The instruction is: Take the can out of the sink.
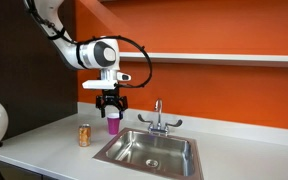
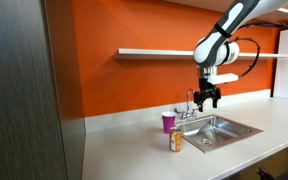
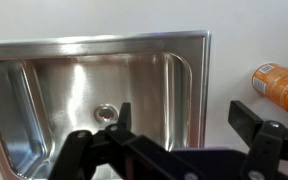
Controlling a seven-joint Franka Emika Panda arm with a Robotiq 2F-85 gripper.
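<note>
The orange-brown can (image 1: 84, 135) stands upright on the white counter, just outside the near-left corner of the steel sink (image 1: 124, 157). It shows in both exterior views (image 2: 175, 141) and at the right edge of the wrist view (image 3: 280, 87). The sink (image 2: 236, 129) has a round drain (image 3: 106, 113) and nothing in its basin (image 3: 44, 110). My gripper (image 1: 111, 108) hangs open and empty high above the counter, over the sink's rim and beside the can. It also shows in an exterior view (image 2: 210, 98) and the wrist view (image 3: 182, 118).
A pink cup (image 1: 113, 125) stands on the counter behind the sink's left end, seen also in an exterior view (image 2: 168, 122). A chrome faucet (image 1: 158, 118) rises at the sink's back rim. An orange wall with a white shelf (image 1: 214, 58) is behind.
</note>
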